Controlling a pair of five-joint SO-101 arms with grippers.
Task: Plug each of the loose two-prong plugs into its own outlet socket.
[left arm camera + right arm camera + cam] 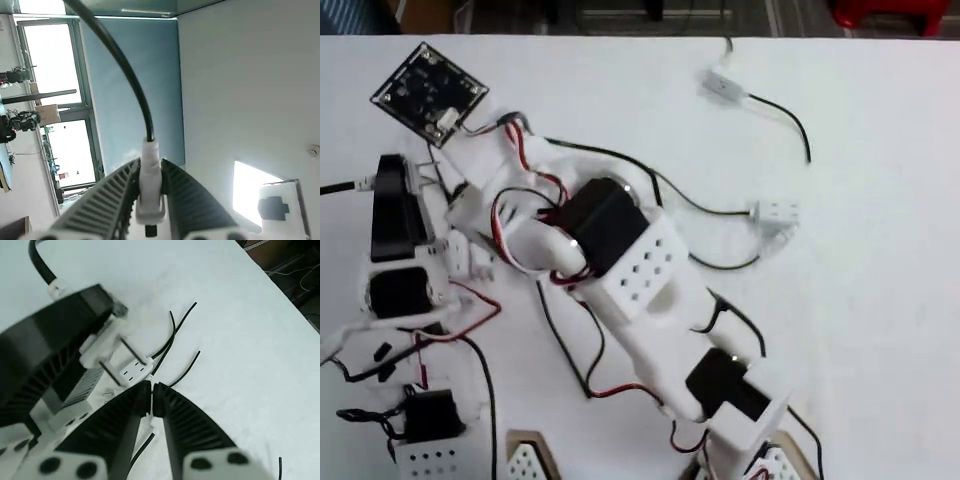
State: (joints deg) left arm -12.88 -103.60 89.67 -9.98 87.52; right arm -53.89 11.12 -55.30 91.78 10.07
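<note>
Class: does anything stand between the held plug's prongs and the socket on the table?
Nothing visible does: the socket lies farther off on the table, past the prongs of the plug, with nothing lying between them.

White printed arm links (650, 290), black servos (605, 225) (red and black wires (500, 220) looping between), ribbed black tool fingers (190, 425).

Right claw (151, 390) holds nothing, plug (101, 343) prongs just beside it.

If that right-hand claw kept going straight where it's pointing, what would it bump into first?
The white outlet socket, farther off on the table, past the right gripper tips. The plug held by the left gripper pokes its prongs in front of it.
</note>
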